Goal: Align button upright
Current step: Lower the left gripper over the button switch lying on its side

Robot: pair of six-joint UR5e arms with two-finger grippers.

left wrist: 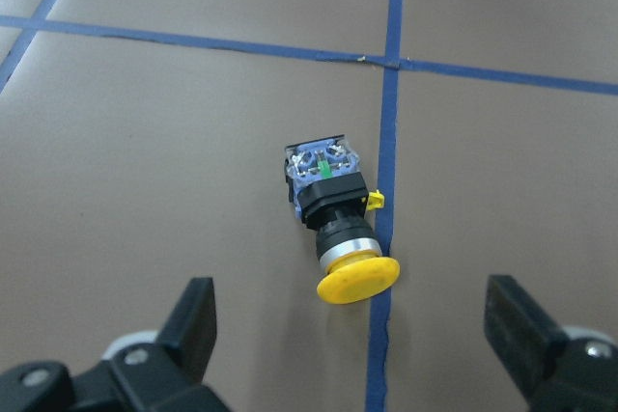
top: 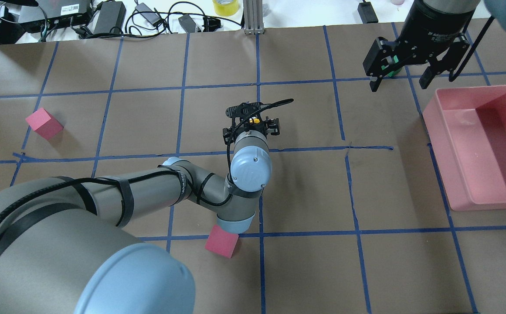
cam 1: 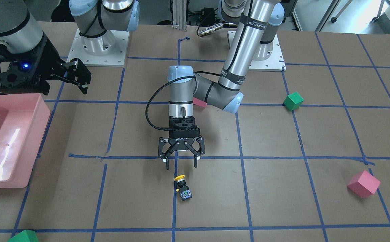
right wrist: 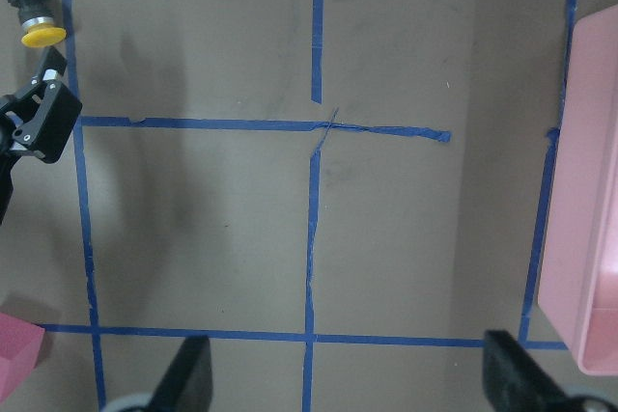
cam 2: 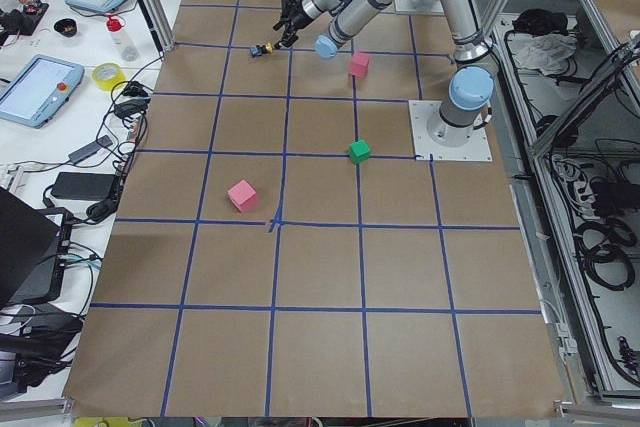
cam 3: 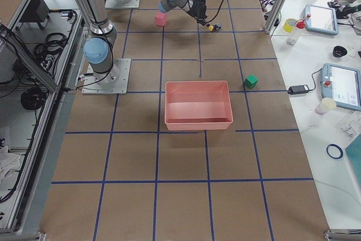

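Observation:
The button (cam 1: 182, 186) lies on its side on the brown table, right beside a blue tape line, with its yellow cap toward the robot and its grey block base away from it. In the left wrist view the button (left wrist: 333, 214) sits just ahead of the fingers. My left gripper (cam 1: 180, 164) hangs open a little short of the cap, slanting forward and down, with nothing between its fingers (left wrist: 190, 320). Seen from overhead, the left gripper (top: 253, 124) hides most of the button. My right gripper (top: 397, 85) is open and empty, high near the pink bin.
A pink bin (top: 436, 131) stands at the robot's right. Pink cubes (top: 43, 123) (top: 221, 244) lie on the left side and under the left elbow. Green cubes (cam 1: 293, 101) (cam 1: 23, 237) lie further off. Cables and devices line the far table edge.

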